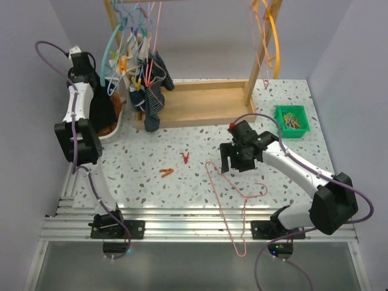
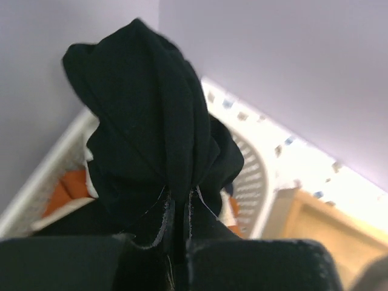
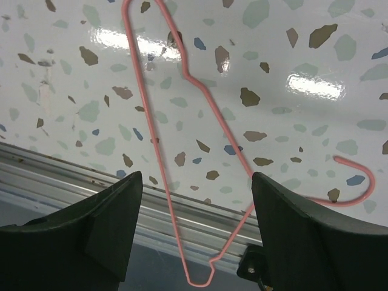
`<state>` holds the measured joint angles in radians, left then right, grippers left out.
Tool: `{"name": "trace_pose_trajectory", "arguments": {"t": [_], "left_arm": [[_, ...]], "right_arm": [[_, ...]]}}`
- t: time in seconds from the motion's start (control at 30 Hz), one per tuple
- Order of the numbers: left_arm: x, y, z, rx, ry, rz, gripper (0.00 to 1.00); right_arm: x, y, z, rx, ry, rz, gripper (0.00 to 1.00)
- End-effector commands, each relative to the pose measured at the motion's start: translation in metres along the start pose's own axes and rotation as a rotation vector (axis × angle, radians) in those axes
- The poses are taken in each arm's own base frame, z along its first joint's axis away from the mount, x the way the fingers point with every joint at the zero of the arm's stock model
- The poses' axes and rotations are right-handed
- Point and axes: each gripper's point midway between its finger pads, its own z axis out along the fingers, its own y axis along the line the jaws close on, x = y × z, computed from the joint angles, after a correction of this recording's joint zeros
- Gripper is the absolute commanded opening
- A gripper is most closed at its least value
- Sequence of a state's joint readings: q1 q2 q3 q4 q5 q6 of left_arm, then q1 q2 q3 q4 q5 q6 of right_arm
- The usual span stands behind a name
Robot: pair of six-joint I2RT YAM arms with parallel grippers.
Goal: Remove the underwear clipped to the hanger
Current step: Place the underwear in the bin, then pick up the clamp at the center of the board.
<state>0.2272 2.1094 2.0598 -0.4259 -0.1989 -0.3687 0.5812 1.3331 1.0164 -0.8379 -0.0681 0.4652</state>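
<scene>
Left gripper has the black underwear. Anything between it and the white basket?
Nothing visible blocks it. The left gripper is shut on the underwear, which hangs over the white basket. Below it lies only cloth in the basket, including orange cloth. The striped garments hang off to one side.

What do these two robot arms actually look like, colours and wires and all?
Both the left arm and right arm have white tube links joined by chunky black joint housings. A purple cable loops along each. Black bases bolt to a silver rail. The left tool and right tool each end in two matte black fingers.
</scene>
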Motion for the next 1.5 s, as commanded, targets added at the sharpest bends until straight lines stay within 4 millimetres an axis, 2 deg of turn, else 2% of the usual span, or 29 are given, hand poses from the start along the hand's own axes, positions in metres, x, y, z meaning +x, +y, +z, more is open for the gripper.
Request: {"name": "trace_pose_trajectory", "arguments": {"t": [0.0, 0.03, 0.17, 0.27, 0.3, 0.33, 0.4, 0.43, 0.47, 0.5, 0.53, 0.6, 0.67, 0.7, 0.73, 0.8, 0.83, 0.87, 0.9, 0.93, 1.0, 1.03, 1.1, 1.17, 1.23, 1.27, 1.3, 1.33, 1.47], "left_arm": [[0.043, 0.01, 0.041, -0.008, 0.084, -0.044, 0.0], [0.066, 0.013, 0.055, -0.016, 0.129, -0.057, 0.0], [0.102, 0.014, 0.068, -0.006, 0.208, -0.082, 0.0], [0.094, 0.007, 0.065, 0.023, 0.187, -0.092, 0.02], [0.086, 0.005, 0.061, 0.034, 0.172, -0.098, 0.09], [0.079, 0.003, 0.057, 0.038, 0.163, -0.11, 0.22], [0.069, -0.002, 0.047, 0.058, 0.147, -0.117, 0.33], [0.049, -0.004, 0.034, 0.07, 0.109, -0.122, 0.5], [0.049, -0.002, 0.027, 0.065, 0.108, -0.124, 0.6], [0.026, -0.006, 0.009, 0.084, 0.059, -0.131, 0.78], [0.03, -0.004, 0.001, 0.08, 0.069, -0.131, 1.0], [0.004, -0.009, -0.031, 0.114, 0.017, -0.141, 1.0], [0.011, -0.012, -0.051, 0.145, 0.042, -0.141, 1.0], [-0.004, -0.017, -0.078, 0.174, 0.018, -0.145, 1.0], [0.009, -0.021, -0.088, 0.191, 0.046, -0.139, 1.0], [-0.002, -0.034, -0.133, 0.262, 0.026, -0.126, 1.0], [0.002, -0.039, -0.147, 0.284, 0.027, -0.11, 1.0], [0.022, -0.048, -0.159, 0.321, 0.068, -0.087, 1.0], [0.016, -0.051, -0.188, 0.352, 0.044, -0.082, 1.0], [0.042, -0.056, -0.197, 0.366, 0.091, -0.065, 1.0], [0.046, -0.058, -0.234, 0.417, 0.079, -0.06, 1.0], [0.066, -0.057, -0.241, 0.426, 0.116, -0.062, 1.0], [0.064, -0.053, -0.271, 0.468, 0.086, -0.083, 1.0], [0.074, -0.043, -0.282, 0.465, 0.086, -0.086, 1.0], [0.074, -0.035, -0.301, 0.465, 0.064, -0.091, 1.0], [0.074, -0.029, -0.306, 0.45, 0.059, -0.086, 1.0], [0.069, -0.026, -0.316, 0.452, 0.032, -0.086, 1.0], [0.064, -0.024, -0.322, 0.454, 0.013, -0.078, 1.0], [0.054, -0.008, -0.336, 0.386, -0.03, -0.049, 1.0]], "right_arm": [[-0.022, 0.003, -0.003, 0.028, -0.05, 0.054, 0.76], [-0.024, 0.002, -0.002, 0.045, -0.048, 0.06, 0.76], [-0.031, -0.002, 0.002, 0.1, -0.027, 0.088, 0.77], [-0.039, -0.001, 0.004, 0.12, -0.03, 0.105, 0.8], [-0.041, -0.001, 0.007, 0.126, -0.028, 0.105, 0.81], [-0.042, -0.002, 0.007, 0.13, -0.031, 0.106, 0.81], [-0.048, 0.001, 0.004, 0.126, -0.049, 0.1, 0.84], [-0.051, 0.002, 0.002, 0.114, -0.061, 0.094, 0.84], [-0.049, 0.004, 0.004, 0.098, -0.06, 0.077, 0.84], [-0.053, 0.007, 0.002, 0.075, -0.083, 0.064, 0.84], [-0.051, 0.01, 0.004, 0.055, -0.079, 0.047, 0.85], [-0.045, 0.014, 0.009, 0.014, -0.056, 0.002, 0.85], [-0.035, 0.015, 0.019, -0.011, -0.02, -0.036, 0.84], [-0.033, 0.022, 0.02, -0.056, -0.012, -0.056, 0.83], [-0.03, 0.024, 0.024, -0.056, 0.005, -0.073, 0.82], [-0.033, 0.03, 0.027, -0.065, -0.009, -0.098, 0.82], [-0.03, 0.04, 0.029, -0.08, -0.003, -0.126, 0.82], [-0.034, 0.048, 0.032, -0.087, -0.005, -0.144, 0.81], [-0.036, 0.055, 0.037, -0.088, -0.001, -0.162, 0.82], [-0.045, 0.072, 0.034, -0.099, -0.023, -0.189, 0.82], [-0.047, 0.075, 0.052, -0.047, 0.017, -0.18, 0.82], [-0.053, 0.079, 0.055, -0.043, 0.008, -0.169, 0.82], [-0.068, 0.088, 0.067, -0.027, -0.007, -0.137, 0.81], [-0.088, 0.101, 0.068, -0.024, -0.048, -0.12, 0.81], [-0.089, 0.107, 0.084, 0.011, -0.027, -0.127, 0.8], [-0.105, 0.116, 0.079, 0.017, -0.066, -0.121, 0.8], [-0.097, 0.114, 0.095, 0.055, -0.019, -0.13, 0.8], [-0.107, 0.121, 0.093, 0.052, -0.038, -0.122, 0.8], [-0.107, 0.127, 0.113, 0.085, -0.008, -0.118, 0.79]]}}
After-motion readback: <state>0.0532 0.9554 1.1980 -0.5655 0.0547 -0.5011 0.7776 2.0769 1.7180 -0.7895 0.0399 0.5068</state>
